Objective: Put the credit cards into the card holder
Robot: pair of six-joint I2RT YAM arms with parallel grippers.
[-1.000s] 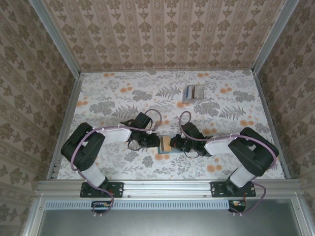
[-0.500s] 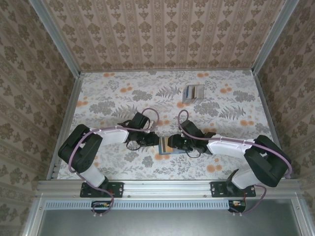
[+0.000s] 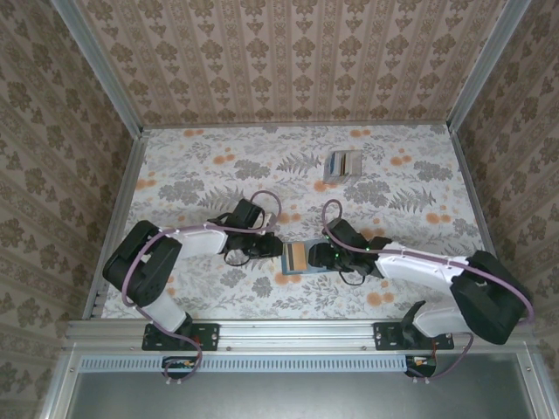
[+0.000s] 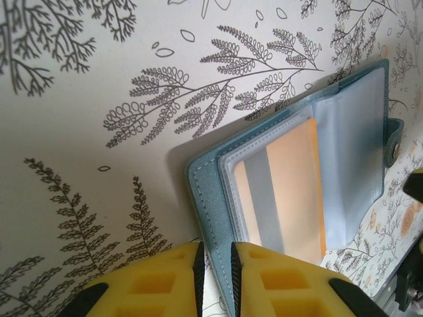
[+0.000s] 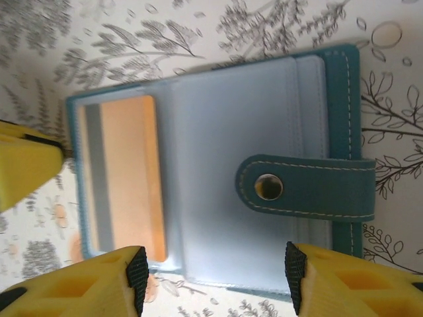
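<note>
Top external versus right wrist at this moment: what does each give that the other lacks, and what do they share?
Top external adds the stack of credit cards fanned at the far side of the table, and the left gripper pinching the left edge of the card holder. Right wrist adds close detail: the snap button on the strap, white stitching, and the right gripper standing open above the holder. Both show the holder lying open with an orange card in a clear sleeve.
</note>
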